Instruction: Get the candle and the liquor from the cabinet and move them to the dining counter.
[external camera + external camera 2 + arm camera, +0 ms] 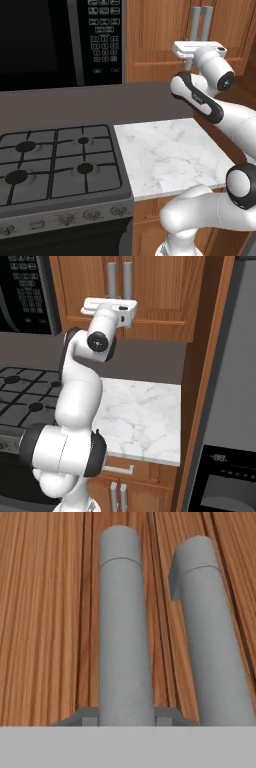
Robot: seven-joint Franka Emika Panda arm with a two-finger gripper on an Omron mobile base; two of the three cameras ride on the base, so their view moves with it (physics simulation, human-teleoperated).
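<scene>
Where doors meet, fingers [91,718] apparently around the cabinet's [165,291] left handle [125,632].

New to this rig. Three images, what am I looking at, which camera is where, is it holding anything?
It's a white robot arm on a driving base, in a rendered kitchen. Two pictures come from cameras on the base, behind the arm to its left and right. The third looks along the hand. The gripper is at the closed wooden cabinet, its fingers closed on the left of two grey bar handles. Below are a marble counter and a gas stove, with a microwave above.
</scene>
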